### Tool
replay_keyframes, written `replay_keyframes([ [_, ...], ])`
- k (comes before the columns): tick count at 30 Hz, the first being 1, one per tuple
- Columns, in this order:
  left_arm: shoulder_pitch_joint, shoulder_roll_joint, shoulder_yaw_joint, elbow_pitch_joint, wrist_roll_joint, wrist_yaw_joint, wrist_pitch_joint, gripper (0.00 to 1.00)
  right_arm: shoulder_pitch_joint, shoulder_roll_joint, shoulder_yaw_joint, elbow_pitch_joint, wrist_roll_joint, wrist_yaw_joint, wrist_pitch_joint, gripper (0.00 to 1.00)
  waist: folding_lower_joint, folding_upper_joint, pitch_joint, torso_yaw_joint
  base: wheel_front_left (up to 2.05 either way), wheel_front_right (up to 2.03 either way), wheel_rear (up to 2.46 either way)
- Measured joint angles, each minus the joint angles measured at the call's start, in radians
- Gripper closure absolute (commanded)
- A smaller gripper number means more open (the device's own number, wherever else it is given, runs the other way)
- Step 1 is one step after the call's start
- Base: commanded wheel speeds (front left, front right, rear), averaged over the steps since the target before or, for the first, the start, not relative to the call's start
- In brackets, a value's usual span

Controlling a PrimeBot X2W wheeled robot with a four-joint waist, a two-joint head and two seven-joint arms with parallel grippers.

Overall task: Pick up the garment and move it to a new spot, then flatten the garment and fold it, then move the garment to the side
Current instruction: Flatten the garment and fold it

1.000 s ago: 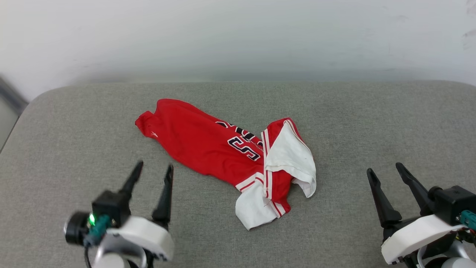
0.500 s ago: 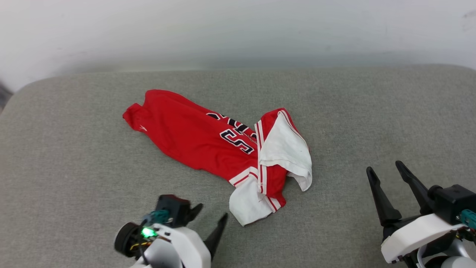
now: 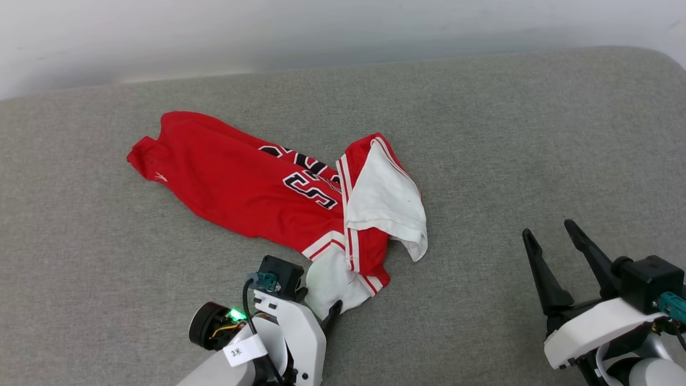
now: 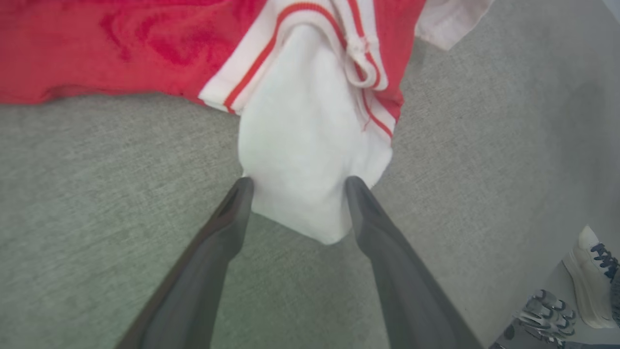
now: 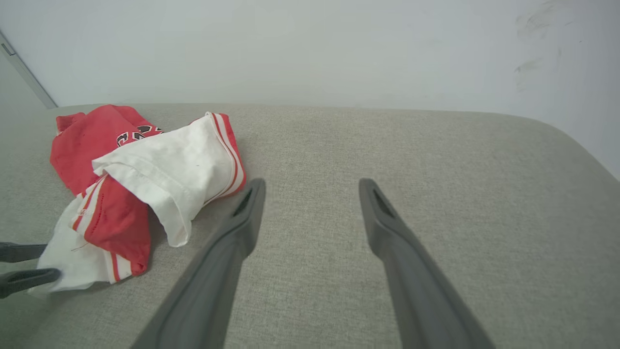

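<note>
While right fingers (image 3: 541,273) hover spread, left fingers (image 4: 223,232) (spread, tipped down) seemingly straddle the garment (image 3: 236,187).

Grey fabric cushion (image 3: 536,134), rounded far corner. Lying directly on it: one rumpled red shirt (image 3: 230,187), white sleeves bunched at near end, body stretched toward far left.

You're in what looks like a bare indoor test room, more lab than home. Behind the grey, fabric-covered, round-cornered bench (image 3: 536,134) rises a plain white wall (image 3: 321,27) with a few dark scuff marks (image 5: 530,22). Below the bench's edge you can see a white lace-up shoe (image 4: 588,276).
</note>
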Motion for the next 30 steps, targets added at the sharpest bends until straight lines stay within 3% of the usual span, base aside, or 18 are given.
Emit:
replay_keyframes([
  [1, -0.004, -0.003, -0.005, 0.019, 0.0, -0.003, -0.001, 0.0, 0.0, 0.0, 0.0, 0.002, 0.0, 0.0, -0.001, 0.0, 0.0, 0.0, 0.003, -0.003, 0.0, 0.0, 0.0],
  [2, -0.006, -0.006, -0.009, 0.041, 0.0, -0.009, -0.001, 0.46, 0.0, 0.001, 0.001, 0.005, 0.0, 0.0, -0.004, 0.0, 0.0, 0.0, 0.004, -0.006, 0.0, 0.0, 0.0],
  [3, -0.007, -0.007, -0.014, 0.057, 0.0, -0.013, -0.002, 0.85, 0.0, 0.002, 0.002, 0.007, -0.002, 0.0, -0.004, 0.0, 0.0, 0.0, 0.005, -0.008, 0.0, 0.0, 0.0],
  [4, -0.007, -0.009, -0.016, 0.069, 0.0, -0.02, -0.007, 1.0, 0.0, 0.003, 0.002, 0.01, -0.003, 0.0, -0.005, 0.0, 0.0, 0.0, 0.003, -0.009, 0.0, 0.0, 0.0],
  [13, 0.015, 0.01, 0.019, 0.09, 0.003, -0.019, -0.119, 1.0, 0.004, 0.008, -0.002, 0.029, -0.007, 0.0, -0.008, 0.0, 0.0, 0.0, -0.038, 0.024, 0.0, 0.0, 0.0],
  [19, 0.058, 0.084, 0.082, 0.011, 0.028, 0.047, -0.192, 1.0, 0.023, 0.009, -0.002, 0.039, -0.007, 0.0, -0.004, 0.0, 0.0, 0.0, -0.08, 0.066, 0.0, 0.0, 0.0],
  [26, 0.156, 0.179, 0.186, -0.057, 0.036, 0.161, -0.271, 1.0, 0.037, 0.011, 0.01, 0.045, -0.007, 0.0, 0.002, 0.0, 0.0, 0.0, -0.114, 0.118, 0.0, 0.0, 0.0],
  [30, 0.218, 0.203, 0.221, -0.036, 0.013, 0.185, -0.294, 1.0, 0.039, 0.011, 0.016, 0.053, -0.004, 0.0, 0.008, 0.0, -0.0001, 0.0, -0.12, 0.132, 0.0, 0.0, 0.0],
])
